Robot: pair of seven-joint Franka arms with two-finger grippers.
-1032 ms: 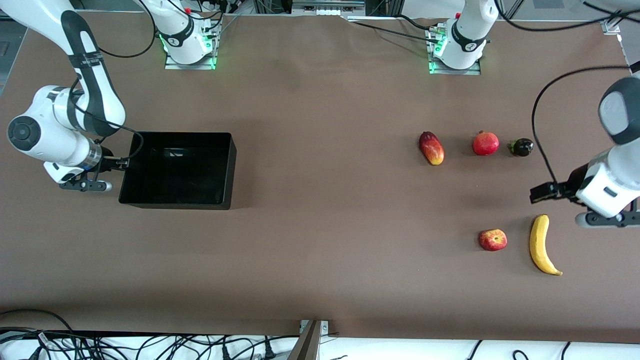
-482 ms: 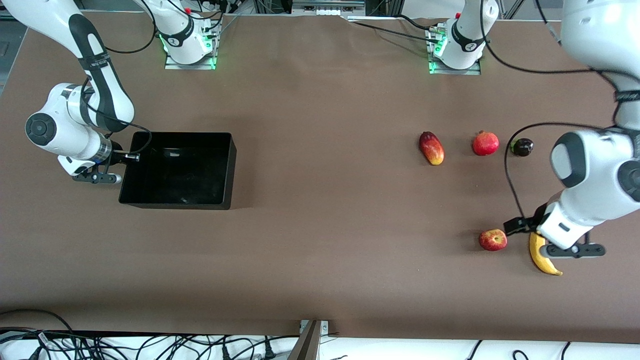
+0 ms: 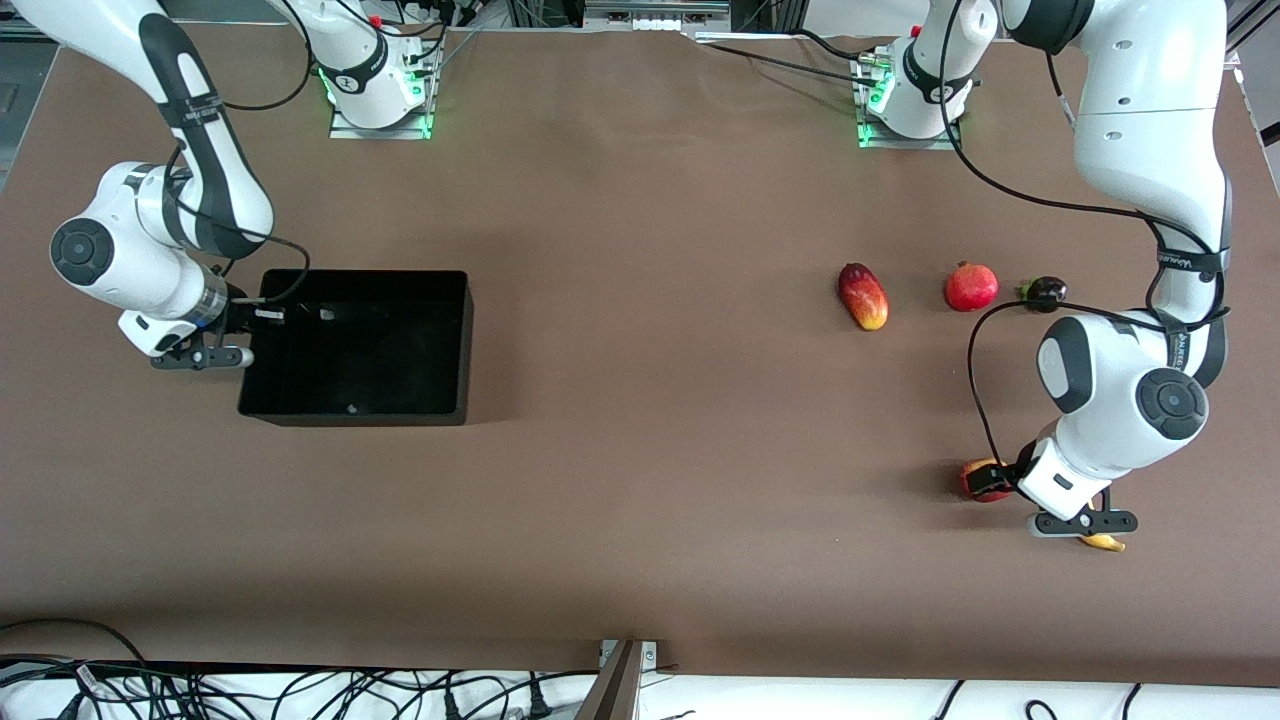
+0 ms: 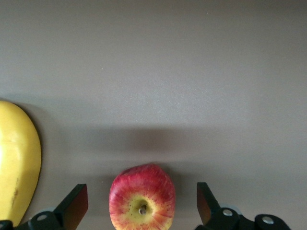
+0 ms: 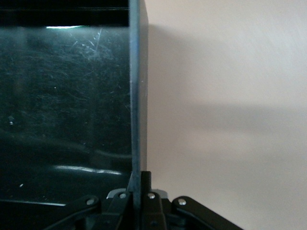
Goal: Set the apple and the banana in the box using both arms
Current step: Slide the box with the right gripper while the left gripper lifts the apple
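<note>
The apple [image 3: 978,480] lies on the brown table near the left arm's end. In the left wrist view it [image 4: 142,203] sits stem up between my left gripper's [image 4: 140,191] spread fingers, which do not touch it. My left gripper [image 3: 997,482] is low over it and open. The banana [image 3: 1103,542] is mostly hidden under the left hand; its yellow body [image 4: 17,158] lies beside the apple. The black box [image 3: 360,415] stands toward the right arm's end. My right gripper [image 3: 252,318] is shut on the box's end wall [image 5: 135,96], fingers [image 5: 144,184] clamped either side.
A red-yellow mango [image 3: 863,296], a red pomegranate [image 3: 971,287] and a small dark fruit [image 3: 1044,292] lie in a row farther from the camera than the apple. Cables run along the table's near edge.
My left arm has swung from beside the banana to low over the apple, covering most of the banana. My right gripper has closed on the box wall and the box has shifted slightly.
</note>
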